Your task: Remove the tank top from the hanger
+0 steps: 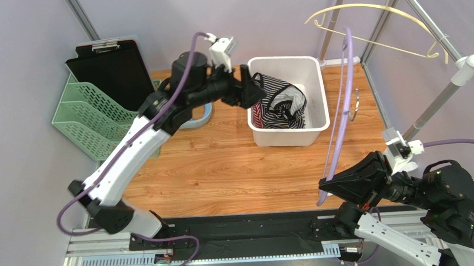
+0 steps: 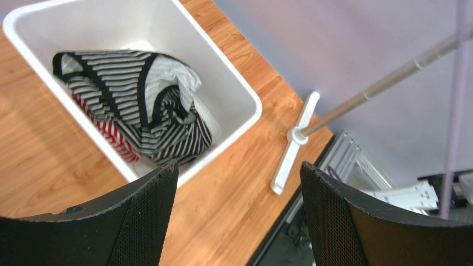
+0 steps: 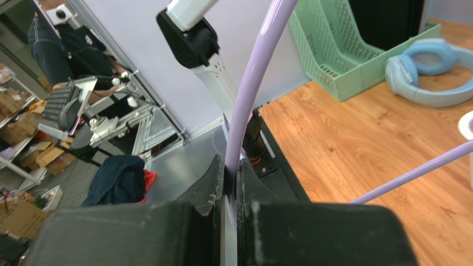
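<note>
The striped tank top [image 1: 279,102] lies crumpled inside the white plastic bin [image 1: 287,138] at upper centre of the overhead frame, off the lilac hanger [image 1: 346,75]. The left gripper [image 1: 256,89] hovers at the bin's left rim, jaws spread wide and empty. At lower right, the right gripper [image 1: 325,187] is clamped tight on one end of the hanger.

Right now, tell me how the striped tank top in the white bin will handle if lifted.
Probably floppy: the striped tank top lies crumpled in folds in the white bin, so it would likely sag from any pinch point. Likely light for its size, since it looks like thin fabric. Loose folds might drag over the bin's rim.
</note>
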### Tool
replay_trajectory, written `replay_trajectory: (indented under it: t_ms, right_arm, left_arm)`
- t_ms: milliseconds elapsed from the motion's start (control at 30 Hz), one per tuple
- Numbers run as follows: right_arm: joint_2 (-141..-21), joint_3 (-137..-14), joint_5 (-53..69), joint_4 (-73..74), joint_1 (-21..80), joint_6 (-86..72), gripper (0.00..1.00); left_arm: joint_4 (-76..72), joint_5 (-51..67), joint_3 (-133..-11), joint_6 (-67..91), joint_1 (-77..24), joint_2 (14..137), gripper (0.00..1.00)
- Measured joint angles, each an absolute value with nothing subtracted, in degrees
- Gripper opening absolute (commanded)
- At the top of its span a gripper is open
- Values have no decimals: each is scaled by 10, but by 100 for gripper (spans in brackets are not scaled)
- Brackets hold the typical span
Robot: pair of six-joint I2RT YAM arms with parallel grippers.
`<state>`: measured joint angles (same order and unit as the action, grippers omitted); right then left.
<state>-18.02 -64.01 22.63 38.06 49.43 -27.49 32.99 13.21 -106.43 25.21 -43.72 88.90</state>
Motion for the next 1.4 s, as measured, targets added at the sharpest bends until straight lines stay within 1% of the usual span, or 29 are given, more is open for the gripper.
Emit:
replay_trajectory:
  t_ms: [233, 367, 500, 633, 867, 1000, 1067, 1200, 1400]
  right_arm:
    - [-206, -596, 287, 389, 494, -278, 0]
    - [-234, -561, 286, 375, 494, -299, 0]
    - [-292, -542, 238, 338, 494, -334, 0]
    - [-344, -505, 128, 258, 495, -389, 0]
    - [-359, -442, -125, 168, 495, -489, 0]
    - [-399, -442, -249, 105, 494, -495, 0]
    - [-440, -455, -314, 79, 494, -484, 0]
    - [-535, -517, -394, 46, 483, -454, 0]
    - [-634, -629, -429, 23, 425, -425, 0]
  left_arm:
    - [335, 139, -828, 252, -437, 638, 86]
    - [361, 136, -731, 252, -437, 515, 87]
    - [398, 120, -670, 256, -437, 404, 87]
    - [441, 99, -650, 265, -437, 307, 87]
    - [500, 65, -643, 281, -437, 214, 87]
    - [524, 58, -641, 284, -437, 196, 87]
    - [533, 55, -641, 285, -437, 191, 86]
    - [546, 53, -640, 287, -437, 179, 86]
    - [560, 39, -639, 292, -437, 166, 85]
